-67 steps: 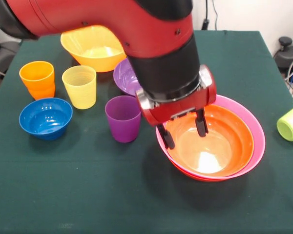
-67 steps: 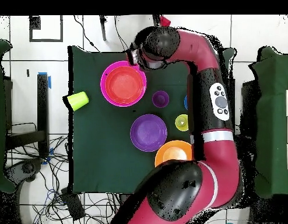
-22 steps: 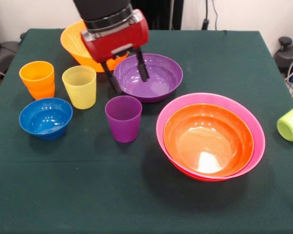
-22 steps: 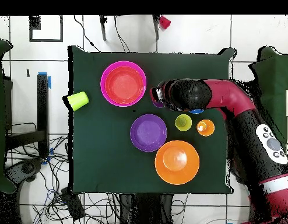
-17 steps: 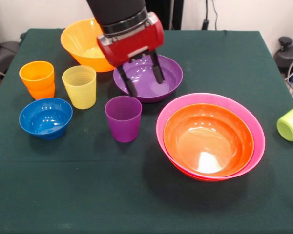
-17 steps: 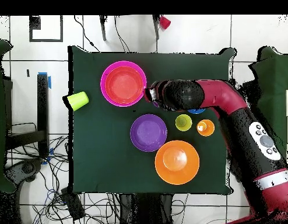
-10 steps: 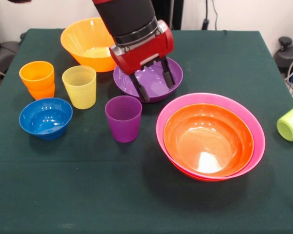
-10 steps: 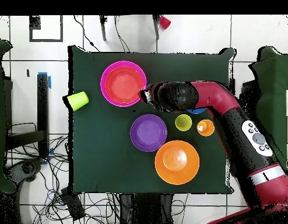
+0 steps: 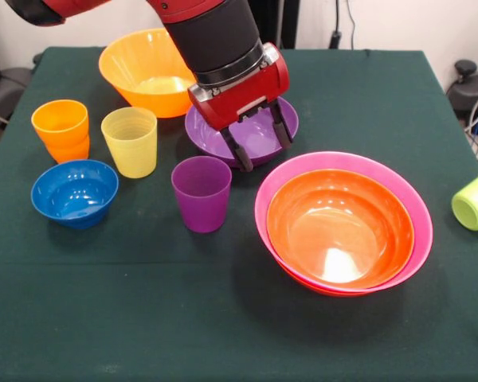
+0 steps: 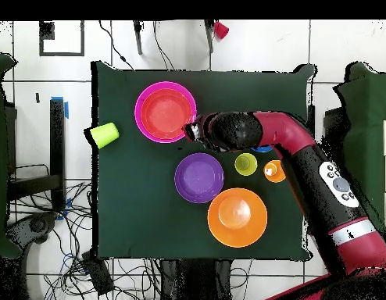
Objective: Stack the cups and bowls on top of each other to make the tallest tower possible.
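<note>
My gripper (image 9: 261, 144) hangs open and empty over the near rim of the purple bowl (image 9: 201, 133). Just left of its nearer finger (image 9: 241, 157) stands the purple cup (image 9: 201, 191), upright. At the right, a red-orange bowl (image 9: 338, 227) sits nested in the pink bowl (image 9: 420, 216). The yellow cup (image 9: 130, 141), orange cup (image 9: 60, 127) and blue bowl (image 9: 73, 191) stand at the left, and the big yellow-orange bowl (image 9: 147, 72) stands behind them. From overhead, the gripper (image 10: 194, 130) lies between the pink bowl (image 10: 141, 100) and the purple bowl (image 10: 199, 177); the arm hides the purple cup.
A lime green cup (image 9: 474, 199) lies on its side at the table's right edge, apart from the rest. Overhead it shows as a lime cup (image 10: 105, 134) near the left edge. The red arm (image 10: 305, 156) reaches across the cups' side of the green table (image 9: 223, 318).
Over the last second the gripper crossed the purple bowl from its far left side to its near right rim, toward the pink bowl, staying open. No cup or bowl moved.
</note>
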Available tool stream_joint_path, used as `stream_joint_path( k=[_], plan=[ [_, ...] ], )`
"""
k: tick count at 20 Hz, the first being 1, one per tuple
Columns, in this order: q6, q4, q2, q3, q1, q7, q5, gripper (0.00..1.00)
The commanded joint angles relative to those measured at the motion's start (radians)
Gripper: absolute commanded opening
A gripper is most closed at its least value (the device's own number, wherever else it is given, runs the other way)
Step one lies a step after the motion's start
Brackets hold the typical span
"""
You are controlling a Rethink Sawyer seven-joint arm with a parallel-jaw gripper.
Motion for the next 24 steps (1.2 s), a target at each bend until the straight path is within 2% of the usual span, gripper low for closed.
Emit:
stream_joint_path(
  k=[1,8,11,15,24],
  plan=[
    [0.09,-0.023,0.018,-0.021,0.024,-0.267,-0.043,1.0],
    [0.107,-0.01,0.002,-0.02,0.011,-0.274,-0.037,1.0],
    [0.141,0.008,-0.054,-0.033,0.015,-0.243,-0.032,1.0],
    [0.133,-0.005,-0.125,-0.057,0.037,-0.211,-0.073,1.0],
    [0.085,-0.035,-0.139,-0.102,0.072,-0.182,-0.133,1.0]
  ],
)
